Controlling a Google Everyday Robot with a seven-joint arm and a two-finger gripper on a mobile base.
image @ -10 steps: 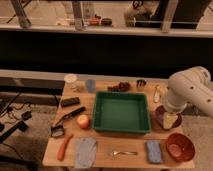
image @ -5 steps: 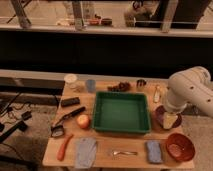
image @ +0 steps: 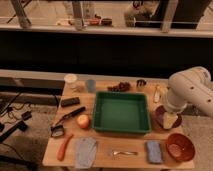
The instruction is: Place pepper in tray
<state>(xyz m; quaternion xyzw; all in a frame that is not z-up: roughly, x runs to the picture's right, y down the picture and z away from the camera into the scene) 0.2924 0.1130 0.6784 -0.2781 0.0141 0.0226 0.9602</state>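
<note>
Altogether, one wooden table [image: 107,141] carried a single green tray [image: 121,94] at its middle. One orange-red pepper [image: 64,146] lay on the table near the front left corner, outside the tray and well apart from it, just beside one grey-blue cloth [image: 86,151]. One round yellow-red fruit [image: 83,121] sat just beside the tray's left wall. Two cups stood at the back left: one white cup [image: 71,80] and one blue cup [image: 90,85]. One red bowl [image: 179,146] sat at the front right, with one blue sponge [image: 153,151] to its left. The single gripper [image: 169,116] hung over a dark plate [image: 161,120] right of the tray, its jaws wide and holding nothing.
</note>
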